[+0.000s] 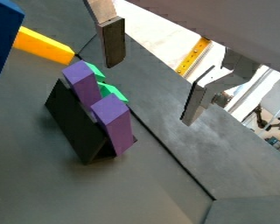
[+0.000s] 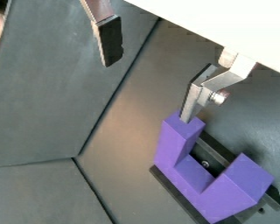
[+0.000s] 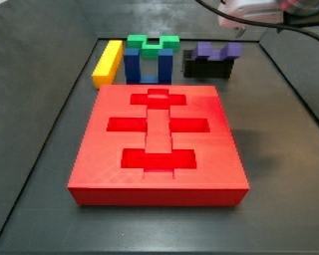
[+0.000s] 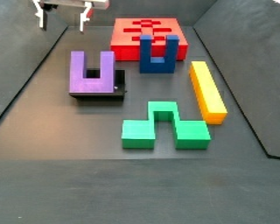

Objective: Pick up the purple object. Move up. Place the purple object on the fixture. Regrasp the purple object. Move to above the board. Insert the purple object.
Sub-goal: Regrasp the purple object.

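Tool (image 4: 62, 17) hangs empty with its fingers (image 1: 112, 42) spread wide, raised above and apart from the purple block (image 4: 92, 73), which sits on the dark fixture (image 4: 118, 90) with prongs pointing up. Near it on the bench (image 4: 60, 131) stand a blue block (image 4: 159, 52), a green block (image 4: 164, 124), a yellow bar (image 4: 206, 90) and the red board (image 3: 159, 139).
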Tool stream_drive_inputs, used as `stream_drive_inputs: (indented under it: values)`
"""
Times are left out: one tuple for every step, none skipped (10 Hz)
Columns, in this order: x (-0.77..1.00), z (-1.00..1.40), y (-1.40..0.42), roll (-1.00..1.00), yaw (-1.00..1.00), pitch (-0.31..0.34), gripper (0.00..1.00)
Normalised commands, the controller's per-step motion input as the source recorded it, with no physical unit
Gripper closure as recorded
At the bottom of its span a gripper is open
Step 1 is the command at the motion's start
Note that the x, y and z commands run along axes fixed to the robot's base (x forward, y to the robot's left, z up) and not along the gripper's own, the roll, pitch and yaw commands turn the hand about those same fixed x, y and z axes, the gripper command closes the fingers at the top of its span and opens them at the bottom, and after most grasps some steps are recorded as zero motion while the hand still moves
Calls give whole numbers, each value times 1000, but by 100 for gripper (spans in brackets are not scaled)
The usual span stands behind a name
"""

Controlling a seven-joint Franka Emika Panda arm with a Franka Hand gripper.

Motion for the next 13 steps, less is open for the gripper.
stream_drive_inputs:
  values:
    - [-29,-320,114,-9,9,23,0]
    - [0,-371,103,0,29,0,0]
    - [0,-309,40,3,17,0,0]
    - [0,-323,43,71,20,0,0]
    - [0,-331,46,140,29,0,0]
    - [0,-334,77,229,26,0,0]
    - [-6,-266,194,231,3,0,0]
    - [0,-203,220,134,0,26,0]
    - [0,-220,226,157,0,40,0]
    - [0,-214,211,120,0,46,0]
    - [0,-271,129,114,6,0,0]
    - [0,-206,69,40,9,0,0]
    - [0,0,0,0,0,0,0]
